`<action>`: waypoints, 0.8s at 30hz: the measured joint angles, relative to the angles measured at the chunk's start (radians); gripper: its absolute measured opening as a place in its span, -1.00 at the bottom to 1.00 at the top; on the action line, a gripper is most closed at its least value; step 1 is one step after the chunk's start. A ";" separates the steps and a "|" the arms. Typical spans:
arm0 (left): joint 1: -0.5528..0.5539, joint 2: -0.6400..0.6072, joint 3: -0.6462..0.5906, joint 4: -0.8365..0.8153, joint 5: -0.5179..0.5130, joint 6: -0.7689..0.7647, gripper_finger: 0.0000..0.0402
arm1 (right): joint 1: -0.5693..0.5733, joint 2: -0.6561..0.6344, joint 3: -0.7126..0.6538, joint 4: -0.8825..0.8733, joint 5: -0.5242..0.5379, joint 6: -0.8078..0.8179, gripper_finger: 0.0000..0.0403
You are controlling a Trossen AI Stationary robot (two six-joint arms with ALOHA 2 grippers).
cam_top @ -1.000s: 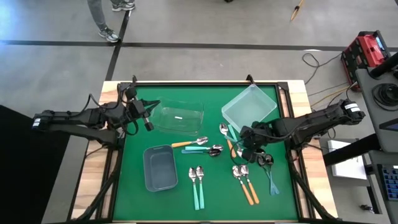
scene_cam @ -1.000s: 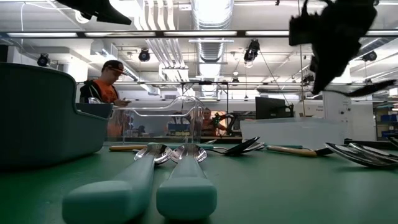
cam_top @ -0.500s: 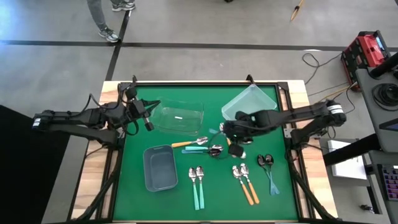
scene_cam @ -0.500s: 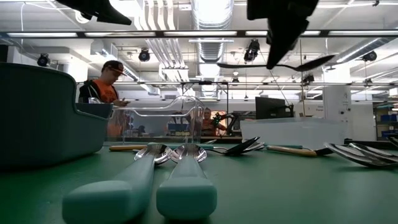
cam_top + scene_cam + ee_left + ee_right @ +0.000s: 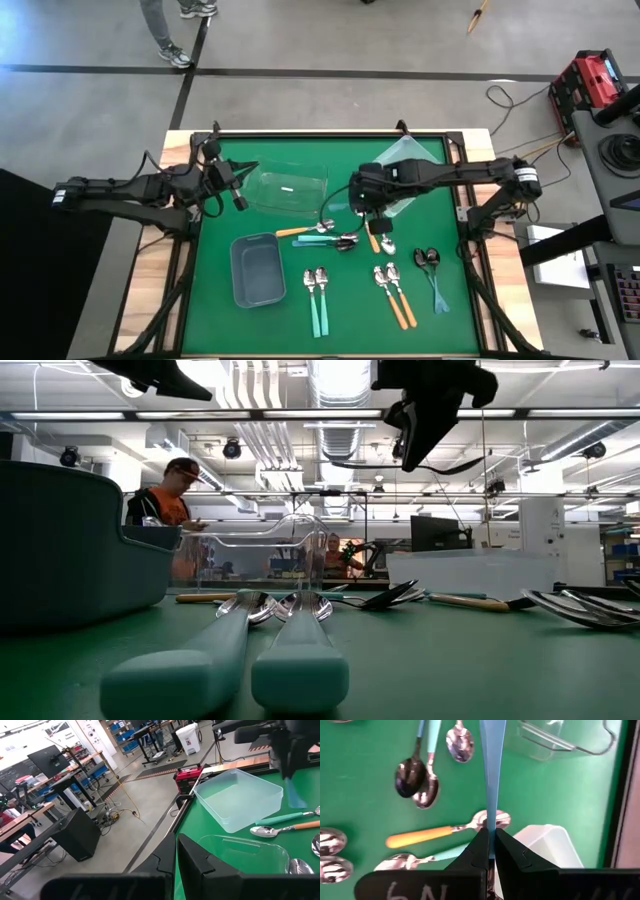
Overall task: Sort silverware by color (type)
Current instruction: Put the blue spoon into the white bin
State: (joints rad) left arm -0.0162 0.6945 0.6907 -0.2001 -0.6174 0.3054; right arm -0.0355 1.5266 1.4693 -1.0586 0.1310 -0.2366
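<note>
In the right wrist view the held blue spoon (image 5: 489,780) runs off the frame, hiding its bowl. From above, the right tool (image 5: 362,200) covers its bowl. The person (image 5: 170,28) beyond the desk (image 5: 300,330) is cut at the legs.

Spoons spread over the green mat, one lifted above it.

A blue-handled spoon (image 5: 488,775) hangs in the air; an orange-handled spoon (image 5: 305,230) lies mid-table, two teal spoons (image 5: 316,297) lie side by side near the front, two orange spoons (image 5: 396,297) beside them.
</note>
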 joint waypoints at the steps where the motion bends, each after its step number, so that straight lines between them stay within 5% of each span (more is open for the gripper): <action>1: 0.000 0.000 0.000 0.001 0.000 0.000 -1.00 | -0.012 0.000 0.000 0.004 0.000 0.001 -0.96; 12: 0.000 0.000 0.000 0.007 0.000 0.000 -1.00 | -0.103 -0.001 0.002 0.121 0.001 0.036 -0.96; 20: 0.000 0.000 0.000 0.007 0.000 0.000 -1.00 | -0.179 -0.001 0.002 -0.007 0.000 -0.327 -0.96; 24: 0.000 0.000 0.000 0.007 0.000 0.000 -1.00 | -0.260 -0.002 0.001 -0.081 0.003 -0.338 -0.96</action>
State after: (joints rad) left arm -0.0162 0.6945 0.6907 -0.1936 -0.6174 0.3054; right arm -0.2957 1.5246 1.4699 -1.1396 0.1337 -0.5750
